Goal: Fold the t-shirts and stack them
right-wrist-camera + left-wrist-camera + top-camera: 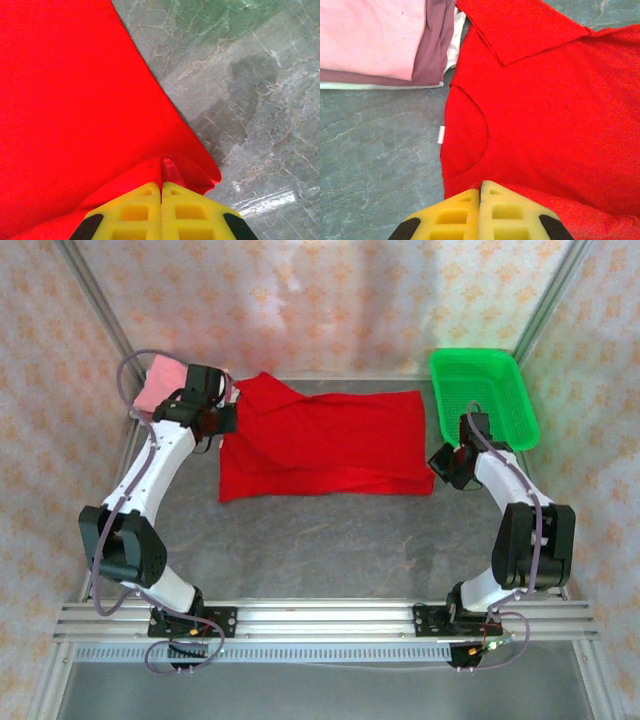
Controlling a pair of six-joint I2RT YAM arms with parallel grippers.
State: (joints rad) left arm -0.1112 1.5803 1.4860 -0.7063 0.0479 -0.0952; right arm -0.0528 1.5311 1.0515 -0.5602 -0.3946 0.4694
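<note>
Top view first: one red t-shirt (330, 445) lies spread across the middle of the table (330, 550), partly folded, a flap turned over at its 11 o'clock corner. My left gripper (218, 420) sits at the shirt's 9 o'clock edge, and my right gripper (443, 465) is at its 4 o'clock corner. There's one green basket (485, 395) out at 2 o'clock, just beside the shirt. One pink t-shirt (160, 380) peeks out at 10 o'clock behind my left wrist.

Over to the left wrist: the folded stack sits at 10 o'clock, and I count three in it: the pink t-shirt on top, a mauve t-shirt (432, 50) under it and a whitish t-shirt (452, 52) at the bottom. That's four shirts in all. The red collar curves at centre. My yellow fingers (450, 215) are pressed tight together at 6 o'clock, tips at the red cloth. Whether they pinch any of it I can't tell.

Right wrist now: my fingers are closed there too, with a ridge of red cloth nipped between the tips, and the shirt's corner is at 5 o'clock.

The table is grey and marbled, with a sheen. Pale walls (300, 300) with an orange floral print surround it, and a metal rail (330, 620) runs along 6 o'clock.
</note>
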